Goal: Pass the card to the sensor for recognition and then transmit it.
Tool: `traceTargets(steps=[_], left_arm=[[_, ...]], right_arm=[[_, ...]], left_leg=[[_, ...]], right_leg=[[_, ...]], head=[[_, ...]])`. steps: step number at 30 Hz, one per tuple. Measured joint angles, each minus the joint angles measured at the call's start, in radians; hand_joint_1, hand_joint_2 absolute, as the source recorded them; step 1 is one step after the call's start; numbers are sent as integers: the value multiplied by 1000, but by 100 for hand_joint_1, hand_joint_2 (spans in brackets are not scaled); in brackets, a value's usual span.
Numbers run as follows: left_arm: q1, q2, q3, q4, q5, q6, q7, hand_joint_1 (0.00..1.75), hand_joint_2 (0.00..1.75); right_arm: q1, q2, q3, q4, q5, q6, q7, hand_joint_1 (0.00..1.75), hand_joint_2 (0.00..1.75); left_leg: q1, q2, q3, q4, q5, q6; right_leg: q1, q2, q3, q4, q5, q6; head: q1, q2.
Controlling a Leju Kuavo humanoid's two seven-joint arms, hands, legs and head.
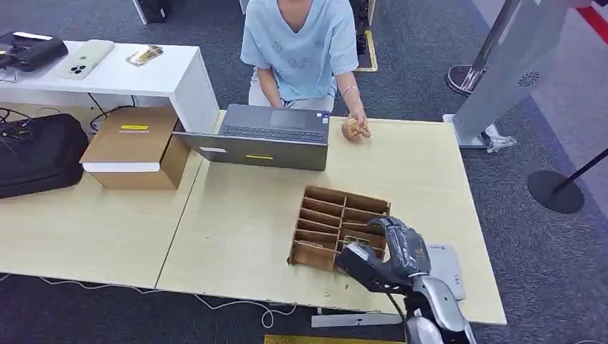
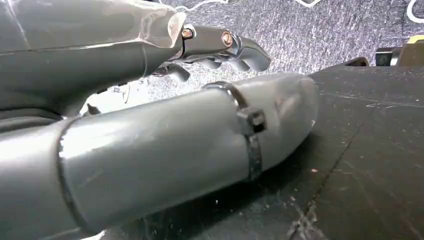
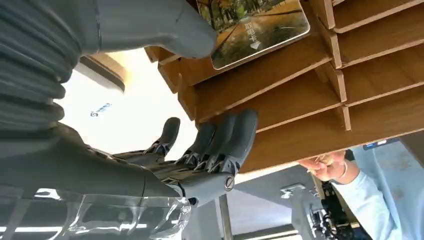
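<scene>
Nearest of all, the right hand (image 1: 387,251) sits at the near corner of the divider box (image 1: 326,215), and the right wrist view tells us why: a card (image 3: 255,25) stands in one of the slots, its printed face showing, and the thumb (image 3: 165,25) lies over its edge while the fingers (image 3: 225,135) stretch flat along a partition across from it. So the fingers are spread, holding nothing; I'd call this the placing of the card, with the pinch already open. The slots hold each card upright on its edge, which leaves room for a thumb to get behind one.

Just beside the hand, flat on the surface (image 1: 236,229), lies the pale sensor (image 1: 446,269), close by so a lifted card has little way to travel.

The left hand (image 2: 165,150) hangs down towards dark flooring, fingers (image 2: 235,47) loosely curled with nothing in them, well out of the way.

Farther off, a laptop (image 1: 276,136) stands between box and person (image 1: 301,50), whose hand (image 1: 356,127) rests on the far edge holding something small.
</scene>
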Motion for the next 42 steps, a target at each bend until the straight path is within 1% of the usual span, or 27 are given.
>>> traceTargets(steps=[3, 11, 12, 13, 15, 16, 18, 19, 21, 27, 28, 30, 31, 36, 39, 42], left_arm=[[0, 0, 0, 0, -1, 0, 0, 0, 0], [0, 0, 0, 0, -5, 0, -2, 0, 0], [0, 0, 0, 0, -5, 0, -2, 0, 0], [0, 0, 0, 0, -5, 0, -2, 0, 0], [0, 0, 0, 0, -5, 0, -2, 0, 0], [0, 0, 0, 0, -5, 0, -2, 0, 0], [0, 0, 0, 0, -7, 0, -2, 0, 0], [0, 0, 0, 0, -8, 0, -3, 0, 0], [0, 0, 0, 0, -10, 0, -5, 0, 0], [-1, 0, 0, 0, -23, -5, -15, 0, 0], [-1, 0, 0, 0, -23, -5, -15, 0, 0], [-2, 0, 0, 0, -23, -7, -15, 0, 0], [-2, 1, 0, 0, -23, -7, -15, 0, 0], [-2, 1, 0, 0, -27, -7, -16, 0, 0], [-2, 1, 0, 0, -33, -7, -18, 0, 0], [-2, 1, 0, 0, -36, -7, -19, 0, 0]], right_arm=[[6, -1, -3, -6, 0, 0, 1, 80, 175], [25, -6, -10, -27, 0, 0, 1, 80, 175], [26, -6, -11, -27, 0, 0, 2, 77, 175], [27, -7, -12, -27, 0, 0, 2, 80, 175], [31, -8, -13, -29, 0, 0, 2, 75, 175], [32, -8, -13, -30, 0, -1, 2, 68, 175], [39, -8, -14, -34, 0, -3, 2, 66, 175], [46, -8, -16, -41, 0, -4, 2, 77, 175], [60, -8, -21, -58, 0, -9, 1, 72, 175], [106, -18, -27, -133, -6, -26, -3, 70, 175], [113, -20, -28, -145, -8, -30, -4, 65, 175], [121, -24, -28, -160, -8, -32, -5, 65, 175], [126, -24, -28, -168, -8, -33, -5, 61, 175], [143, -24, -28, -209, -18, -31, -10, 59, 175], [150, -24, -26, -225, -20, -22, -14, 54, 175], [150, -26, -13, -226, -25, -8, -21, 56, 175]], left_leg=[[0, 0, 0, 0, 0, 0], [0, 0, 0, 0, 0, 0], [0, 0, 0, 0, 0, 0], [0, 0, 0, 0, 0, 0], [0, 0, 0, 0, 0, 0], [0, 0, 0, 0, 0, 0], [0, 0, 0, 0, 0, 0], [0, 0, 0, 0, 0, 0], [0, 0, 0, 0, 0, 0], [0, 0, 0, 0, 0, 0], [0, 0, 0, 0, 0, 0], [0, 0, 0, 0, 0, 0], [0, 0, 0, 0, 0, 0], [0, 0, 0, 0, 0, 0], [0, 0, 0, 0, 0, 0], [0, 0, 0, 0, 0, 0]], right_leg=[[0, 0, 0, 0, 0, 0], [0, 0, 0, 0, 0, 0], [0, 0, 0, 0, 0, 0], [0, 0, 0, 0, 0, 0], [0, 0, 0, 0, 0, 0], [0, 0, 0, 0, 0, 0], [0, 0, 0, 0, 0, 0], [0, 0, 0, 0, 0, 0], [0, 0, 0, 0, 0, 0], [0, 0, 0, 0, 0, 0], [0, 0, 0, 0, 0, 0], [0, 0, 0, 0, 0, 0], [0, 0, 0, 0, 0, 0], [0, 0, 0, 0, 0, 0], [0, 0, 0, 0, 0, 0], [0, 0, 0, 0, 0, 0]], head=[[0, 0], [0, 0], [0, 0], [0, 0], [0, 0], [0, 0], [0, 0], [0, 0], [0, 0], [0, 0], [0, 0], [0, 0], [0, 0], [0, 0], [0, 0], [0, 0]])
